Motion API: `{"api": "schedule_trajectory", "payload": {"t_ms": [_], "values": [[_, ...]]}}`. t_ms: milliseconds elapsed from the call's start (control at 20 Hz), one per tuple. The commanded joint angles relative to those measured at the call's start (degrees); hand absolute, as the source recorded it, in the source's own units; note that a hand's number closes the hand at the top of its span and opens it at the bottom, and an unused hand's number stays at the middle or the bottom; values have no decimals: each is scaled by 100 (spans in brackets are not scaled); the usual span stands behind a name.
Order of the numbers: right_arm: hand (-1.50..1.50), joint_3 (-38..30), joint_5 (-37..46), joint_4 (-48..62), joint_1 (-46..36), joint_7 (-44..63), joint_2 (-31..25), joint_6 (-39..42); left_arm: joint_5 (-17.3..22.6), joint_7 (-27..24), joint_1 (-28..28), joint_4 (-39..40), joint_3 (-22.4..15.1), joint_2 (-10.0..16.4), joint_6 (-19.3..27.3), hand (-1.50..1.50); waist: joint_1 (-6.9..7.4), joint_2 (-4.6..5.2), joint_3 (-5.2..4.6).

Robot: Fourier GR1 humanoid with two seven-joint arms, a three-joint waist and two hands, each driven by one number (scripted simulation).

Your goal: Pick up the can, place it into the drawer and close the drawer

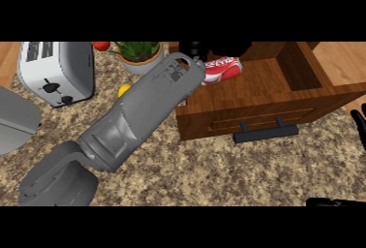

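Red cylindrical can [223, 68] in wooden drawer [214, 114]; left hand [194, 48] perhaps touching.

I see a speckled tan stone counter [214, 169] spreading across the view. Well to the left of the left robot hand [194, 48] stands a silver toaster [53, 68], with a potted green plant [139, 55] nearer to it. Far to its right lies pale wood [343, 55].
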Motion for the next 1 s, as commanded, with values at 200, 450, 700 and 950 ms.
{"api": "schedule_trajectory", "payload": {"t_ms": [200, 450, 700, 950], "values": [[-150, 75, 505, -271, -11, -155, -144, -35, 316, -162, 182, -73, -72, -1, 271, -150, 29, -13, -5], [-150, 272, 1392, -522, 18, -530, -374, -33, 570, 25, -156, -96, 52, -1, 206, -150, 80, -27, -7], [-150, 381, 1821, -568, -94, -720, -643, 71, 840, -416, 59, -242, 181, -1, 282, -150, 173, -36, -9], [-150, 735, 2899, -319, -439, -888, -865, -104, 977, -577, -89, -292, 301, -1, 195, -150, 429, -71, -14]]}}
